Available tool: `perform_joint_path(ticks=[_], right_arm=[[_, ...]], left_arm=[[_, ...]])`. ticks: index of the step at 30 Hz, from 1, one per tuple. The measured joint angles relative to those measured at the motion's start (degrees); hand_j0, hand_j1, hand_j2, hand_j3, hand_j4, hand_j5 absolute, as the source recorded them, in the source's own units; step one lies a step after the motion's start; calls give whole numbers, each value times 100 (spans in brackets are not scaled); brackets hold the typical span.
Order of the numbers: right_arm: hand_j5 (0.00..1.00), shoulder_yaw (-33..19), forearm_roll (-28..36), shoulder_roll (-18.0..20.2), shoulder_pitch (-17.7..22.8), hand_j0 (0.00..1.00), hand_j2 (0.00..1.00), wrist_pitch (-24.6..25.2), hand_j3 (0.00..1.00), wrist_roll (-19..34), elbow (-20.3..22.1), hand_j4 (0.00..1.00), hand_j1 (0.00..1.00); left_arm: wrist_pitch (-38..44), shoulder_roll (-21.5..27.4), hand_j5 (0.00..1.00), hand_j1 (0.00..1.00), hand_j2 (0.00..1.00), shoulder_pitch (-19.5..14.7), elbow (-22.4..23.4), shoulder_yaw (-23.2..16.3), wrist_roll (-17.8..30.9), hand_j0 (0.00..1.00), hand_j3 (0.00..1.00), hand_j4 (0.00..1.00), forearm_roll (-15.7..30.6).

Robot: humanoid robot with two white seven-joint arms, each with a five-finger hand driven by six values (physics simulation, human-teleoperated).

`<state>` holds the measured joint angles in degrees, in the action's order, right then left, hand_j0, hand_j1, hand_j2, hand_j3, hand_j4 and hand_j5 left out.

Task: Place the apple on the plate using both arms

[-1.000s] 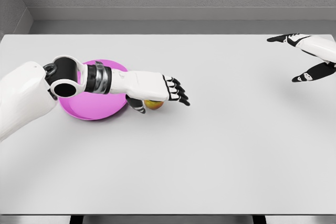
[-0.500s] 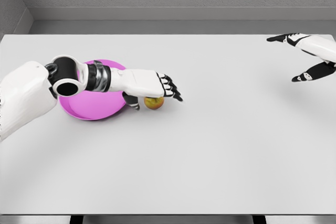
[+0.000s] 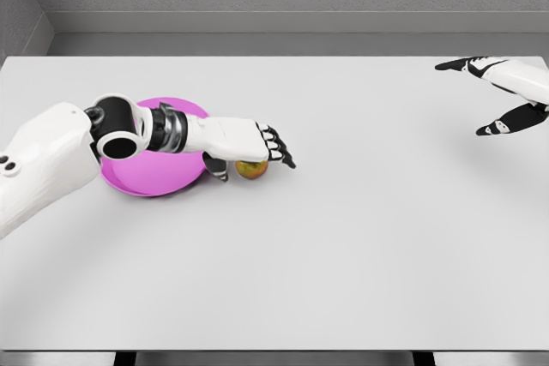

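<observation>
One apple (image 3: 251,169), one plate (image 3: 150,179), two hands.

Apple (image 3: 250,169) top hidden under left hand (image 3: 249,140); plate (image 3: 150,182) partly behind forearm.

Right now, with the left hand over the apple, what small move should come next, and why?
Probably close the left hand on the apple. The hand sits over it, thumb at its left, fingers not yet wrapped around it, and the apple rests on the table just right of the pink plate.
</observation>
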<state>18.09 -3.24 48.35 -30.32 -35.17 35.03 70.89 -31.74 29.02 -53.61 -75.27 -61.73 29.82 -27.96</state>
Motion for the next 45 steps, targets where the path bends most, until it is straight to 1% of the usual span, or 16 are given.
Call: perform_joint_path(ticks=[4,6,17,27,28,31,37,40,45], right_arm=[[100,-2,0,1,0,100,100,0,100,0,-1,100,100],[100,-2,0,1,9,100,100,0,100,0,0,100,100],[100,-1,0,1,9,100,100,0,100,0,-6,100,100],[100,-4,0,7,17,100,100,0,100,0,-14,100,100],[100,-4,0,8,17,100,100,0,100,0,-13,100,100],[100,-3,0,9,18,100,100,0,100,0,-12,100,100],[100,-4,0,9,18,100,100,0,100,0,-12,100,100],[100,-4,0,10,18,100,100,0,100,0,-13,100,100],[100,-5,0,10,18,100,100,0,100,0,-15,100,100]], left_arm=[[-3,1,92,92,92,9,3,-45,-6,92,92,92,-44],[-2,-1,89,89,89,0,3,-63,-10,89,89,89,-74],[8,5,84,84,84,9,12,-81,-18,84,84,84,-222],[8,0,84,84,84,0,77,-151,-26,84,84,84,-298],[6,-1,83,83,83,0,91,-154,-26,83,83,83,-299],[-3,-2,74,74,74,0,119,-159,-30,74,74,74,-299],[2,-3,67,67,67,0,130,-191,-51,67,67,67,-308],[-6,0,58,58,58,0,131,-195,-55,58,58,58,-321],[-47,11,54,54,54,-44,128,-200,-46,54,54,54,-351]])
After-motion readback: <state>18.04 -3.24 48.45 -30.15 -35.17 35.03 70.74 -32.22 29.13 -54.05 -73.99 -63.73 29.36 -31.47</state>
